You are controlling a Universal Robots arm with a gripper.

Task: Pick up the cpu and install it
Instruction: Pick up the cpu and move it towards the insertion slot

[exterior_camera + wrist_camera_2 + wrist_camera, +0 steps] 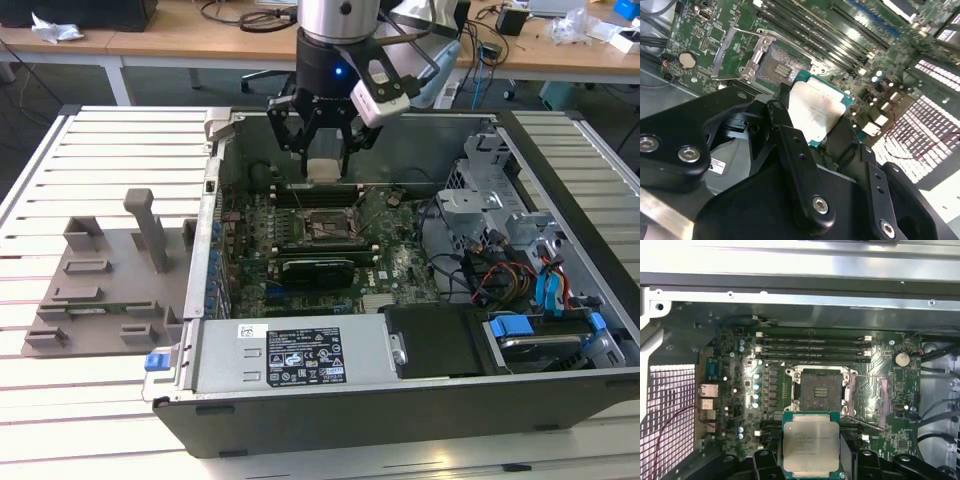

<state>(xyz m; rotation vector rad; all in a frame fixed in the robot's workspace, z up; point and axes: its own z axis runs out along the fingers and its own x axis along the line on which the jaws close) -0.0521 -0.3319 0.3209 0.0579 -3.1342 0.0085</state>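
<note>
In the upper centre of the exterior view, the black multi-link gripper (322,155) hangs over the open grey metal computer case (400,425). It is clamped on the small flat square silver-topped cpu (322,167). In the first wrist view the cpu is above the green motherboard (735,390), just beside the empty open square socket (818,390).

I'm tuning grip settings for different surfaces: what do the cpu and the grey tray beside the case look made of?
The cpu, held in the gripper, has a silver-grey metal lid with a dull, satin sheen. It sits on a thin green rim, likely circuit-board laminate. The tray is matte grey with moulded upright posts and no glints, so probably plastic.
</note>
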